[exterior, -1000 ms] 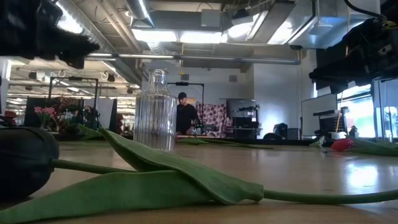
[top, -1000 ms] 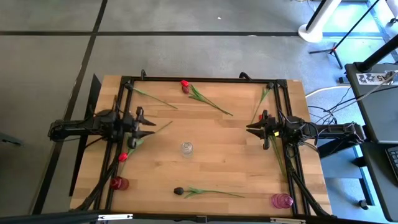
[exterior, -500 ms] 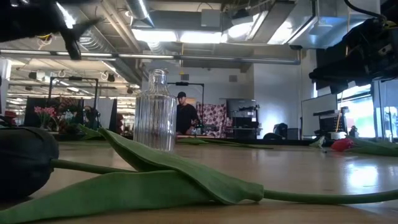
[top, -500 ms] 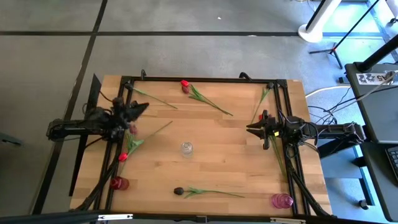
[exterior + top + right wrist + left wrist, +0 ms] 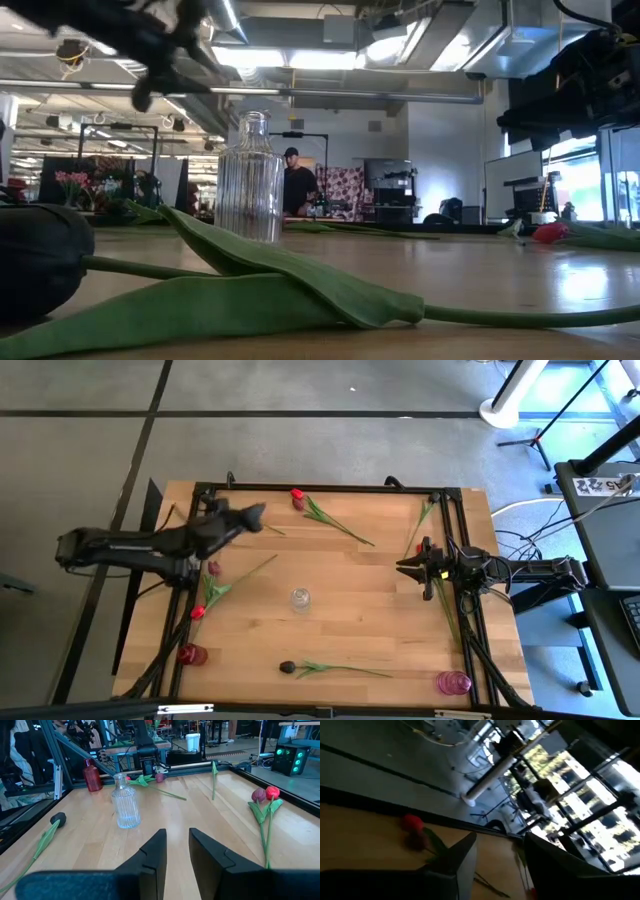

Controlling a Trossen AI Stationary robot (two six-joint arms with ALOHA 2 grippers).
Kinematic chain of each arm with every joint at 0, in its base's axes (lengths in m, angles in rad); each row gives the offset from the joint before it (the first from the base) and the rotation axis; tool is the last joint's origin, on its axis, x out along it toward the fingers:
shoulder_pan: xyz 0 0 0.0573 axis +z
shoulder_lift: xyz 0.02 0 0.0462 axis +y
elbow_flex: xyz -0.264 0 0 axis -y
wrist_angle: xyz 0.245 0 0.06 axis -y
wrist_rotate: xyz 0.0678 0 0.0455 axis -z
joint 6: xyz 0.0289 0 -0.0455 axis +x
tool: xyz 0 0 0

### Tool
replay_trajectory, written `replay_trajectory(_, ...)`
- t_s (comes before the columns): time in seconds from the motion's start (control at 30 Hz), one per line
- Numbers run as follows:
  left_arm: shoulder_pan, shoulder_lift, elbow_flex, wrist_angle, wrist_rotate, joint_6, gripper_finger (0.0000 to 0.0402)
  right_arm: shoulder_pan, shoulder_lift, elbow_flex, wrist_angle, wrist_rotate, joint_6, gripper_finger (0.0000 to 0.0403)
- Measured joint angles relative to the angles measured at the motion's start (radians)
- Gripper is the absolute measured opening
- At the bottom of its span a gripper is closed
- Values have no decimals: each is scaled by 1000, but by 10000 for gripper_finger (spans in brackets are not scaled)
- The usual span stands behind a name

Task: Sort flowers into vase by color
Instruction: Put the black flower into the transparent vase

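Note:
My left gripper (image 5: 260, 513) (image 5: 497, 840) is open and hangs in the air above the table's far left part, over a green stem (image 5: 243, 517). It points toward the red tulip (image 5: 296, 493) (image 5: 412, 822) lying flat at the far edge. My right gripper (image 5: 400, 566) (image 5: 177, 842) is open and waits at the table's right side, aimed at the clear glass vase (image 5: 300, 598) (image 5: 125, 802) standing mid-table. A dark tulip (image 5: 287, 667) (image 5: 40, 260) lies near the near edge. A red tulip (image 5: 198, 612) and a mauve one (image 5: 212, 568) lie at the left.
A red vase (image 5: 192, 654) (image 5: 91, 776) stands at the near left corner, a pink vase (image 5: 453, 682) at the near right. A green stem (image 5: 424, 517) lies at the far right. A black frame (image 5: 330, 487) runs along the table's edges. A person stands in the room behind (image 5: 295, 185).
My left gripper has swung from the table's left side toward the far edge and to the right, pointing toward the red tulip at the far edge, with its arm stretching out. The right arm and the flowers have stayed put.

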Motion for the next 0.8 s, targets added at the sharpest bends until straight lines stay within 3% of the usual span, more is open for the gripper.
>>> replay_trajectory(0.1, 101, 139, 107, -109, 72, -47, 158, 0, 0, 0, 0, 0, 0, 83)
replay_trajectory(0.23, 261, 309, 235, -309, 173, -230, 158, 0, 0, 0, 0, 0, 0, 83)
replay_trajectory(0.37, 372, 435, 339, -508, 193, -346, 158, 0, 0, 0, -4, -33, 0, 83)
replay_trajectory(0.5, 467, 514, 380, -725, 228, -544, 158, 0, 0, 0, -9, -115, 0, 83)
replay_trajectory(0.63, 557, 552, 379, -908, 304, -715, 158, 0, 0, 0, -12, -76, 0, 83)
replay_trajectory(0.8, 675, 563, 380, -905, 294, -690, 158, 0, 0, 0, -2, 26, 0, 83)
